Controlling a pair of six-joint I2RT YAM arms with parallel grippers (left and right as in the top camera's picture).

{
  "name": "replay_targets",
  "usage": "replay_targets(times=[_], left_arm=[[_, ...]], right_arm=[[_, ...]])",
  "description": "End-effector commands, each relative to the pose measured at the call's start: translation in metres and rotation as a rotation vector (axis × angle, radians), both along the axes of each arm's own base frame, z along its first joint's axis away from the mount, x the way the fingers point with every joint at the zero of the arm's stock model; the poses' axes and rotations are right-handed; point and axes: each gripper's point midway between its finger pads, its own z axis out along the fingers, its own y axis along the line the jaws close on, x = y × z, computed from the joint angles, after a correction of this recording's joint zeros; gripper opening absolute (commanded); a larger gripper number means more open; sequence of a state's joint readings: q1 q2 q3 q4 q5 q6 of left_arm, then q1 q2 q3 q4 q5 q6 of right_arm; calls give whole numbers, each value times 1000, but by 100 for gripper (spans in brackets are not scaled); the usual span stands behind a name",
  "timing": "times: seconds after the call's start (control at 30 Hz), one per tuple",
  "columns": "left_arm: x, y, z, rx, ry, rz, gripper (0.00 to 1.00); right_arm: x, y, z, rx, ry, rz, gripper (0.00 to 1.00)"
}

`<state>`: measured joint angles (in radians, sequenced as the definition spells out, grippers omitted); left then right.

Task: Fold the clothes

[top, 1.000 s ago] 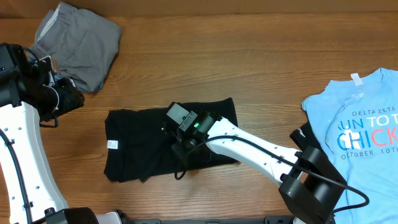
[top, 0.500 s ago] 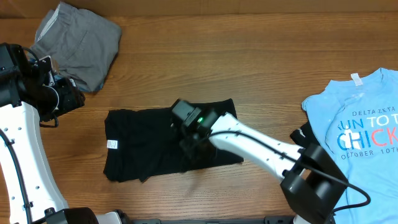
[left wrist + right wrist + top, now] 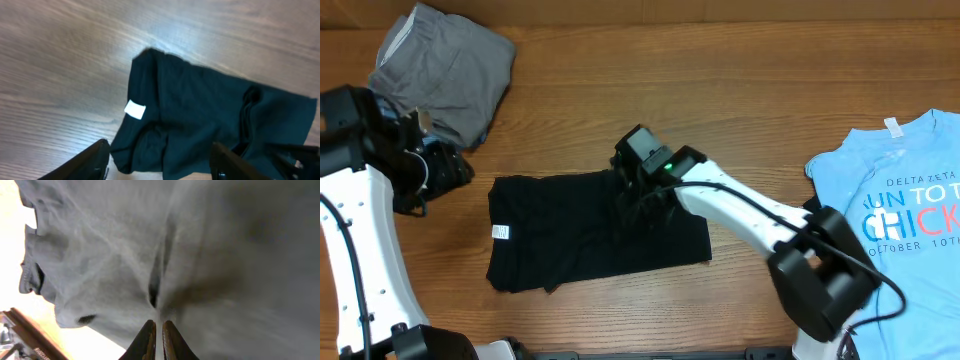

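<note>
Moving the right gripper over the black T-shirt flat on the surface
Right jaws are closed on nothing, above the shirt; left jaws stand open near its tagged edge, not touching.

Even overhead light; wrist views blur, and the black T-shirt washes out grey.

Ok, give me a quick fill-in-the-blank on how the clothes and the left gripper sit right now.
1. In the overhead view, the white tag sits near the ___ edge of the black T-shirt.
2. The grey garment lies at the upper ___ corner of the table.
3. The light-blue tee lies at the table's ___ edge.
4. The left gripper is ___, with nothing between its fingers.
Missing words: left, left, right, open.
</note>
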<state>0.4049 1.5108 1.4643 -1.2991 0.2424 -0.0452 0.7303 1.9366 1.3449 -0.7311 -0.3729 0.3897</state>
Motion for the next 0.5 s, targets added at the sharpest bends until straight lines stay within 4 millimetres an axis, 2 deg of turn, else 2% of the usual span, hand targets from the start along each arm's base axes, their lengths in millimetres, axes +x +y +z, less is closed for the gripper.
replay_targets(times=[0.0, 0.3, 0.47], left_arm=[[-7, -8, -17, -28, 30, -24, 69], [-18, -13, -54, -55, 86, -25, 77], [-27, -17, -93, -66, 110, -25, 76]], right_arm=[[-20, 11, -20, 18, 150, -55, 9], [-10, 16, -21, 43, 147, -101, 10], [-9, 17, -21, 46, 144, -100, 10]])
